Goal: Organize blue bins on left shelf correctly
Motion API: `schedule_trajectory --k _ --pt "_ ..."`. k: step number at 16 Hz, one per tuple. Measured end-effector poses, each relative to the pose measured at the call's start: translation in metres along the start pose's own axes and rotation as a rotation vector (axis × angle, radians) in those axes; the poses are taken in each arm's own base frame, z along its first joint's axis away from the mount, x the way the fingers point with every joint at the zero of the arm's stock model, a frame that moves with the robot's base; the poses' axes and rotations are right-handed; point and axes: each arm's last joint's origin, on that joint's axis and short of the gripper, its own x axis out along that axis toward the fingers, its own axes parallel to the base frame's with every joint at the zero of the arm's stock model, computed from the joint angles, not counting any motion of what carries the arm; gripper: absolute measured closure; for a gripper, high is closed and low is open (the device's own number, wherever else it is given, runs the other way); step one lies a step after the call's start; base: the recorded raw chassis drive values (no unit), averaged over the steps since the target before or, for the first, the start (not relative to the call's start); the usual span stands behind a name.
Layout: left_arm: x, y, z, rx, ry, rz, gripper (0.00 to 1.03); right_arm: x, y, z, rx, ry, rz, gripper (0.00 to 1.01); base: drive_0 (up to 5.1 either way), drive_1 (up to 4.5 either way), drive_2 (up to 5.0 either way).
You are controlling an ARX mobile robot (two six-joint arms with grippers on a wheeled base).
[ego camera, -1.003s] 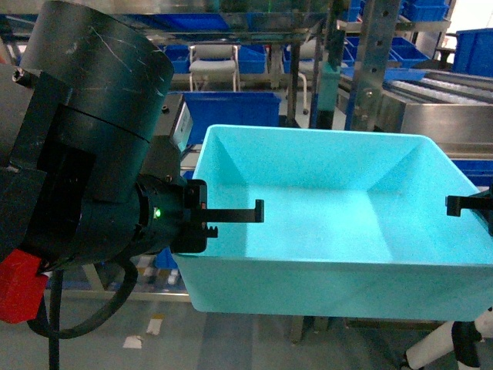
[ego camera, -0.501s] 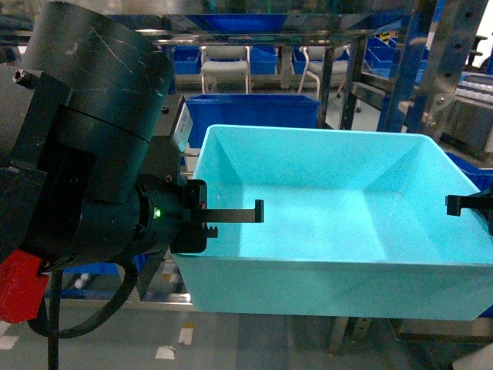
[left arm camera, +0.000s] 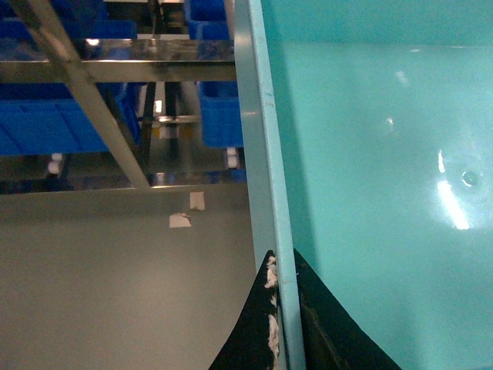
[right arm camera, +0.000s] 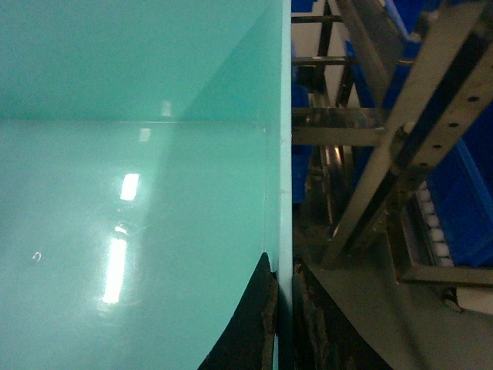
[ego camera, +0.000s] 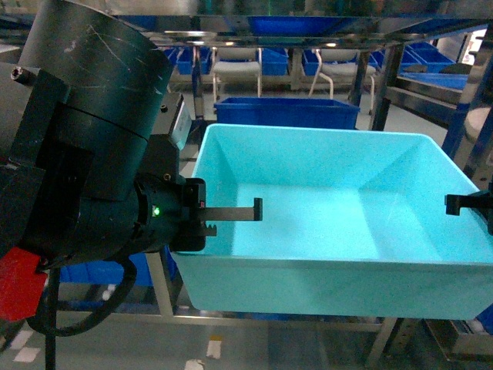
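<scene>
A light turquoise blue bin [ego camera: 323,223] hangs in the air in front of me, held level by both arms. My left gripper [ego camera: 225,214] is shut on the bin's left wall, one finger inside and one outside; the left wrist view shows the rim [left arm camera: 266,154] pinched in the left gripper [left arm camera: 282,308]. My right gripper [ego camera: 464,205] is shut on the right wall, and the right wrist view shows that rim [right arm camera: 283,154] running up out of the right gripper [right arm camera: 283,308]. The bin is empty. Behind the bin stands the left shelf [ego camera: 308,25], a shiny steel rack.
A royal-blue crate [ego camera: 286,112] sits on the rack just behind the bin, with more blue crates [left arm camera: 46,123] low on the left. White chairs [ego camera: 235,73] stand further back. A slanted steel beam with white rollers [right arm camera: 420,146] is close on the right. The grey floor [left arm camera: 100,285] carries tape marks.
The background has slid to the right across the head view; the roller rack on the right has gone out of sight. The bin and both grippers keep the same places.
</scene>
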Motion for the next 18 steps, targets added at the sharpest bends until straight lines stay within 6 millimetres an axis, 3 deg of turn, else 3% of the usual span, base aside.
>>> schedule_trajectory --k 18 --pt "-0.0003 0.0002 0.0 0.0 0.001 0.0 1.01 0.0 -0.0004 -0.0006 0.001 0.005 -0.001 0.99 -0.2 1.06 -1.4"
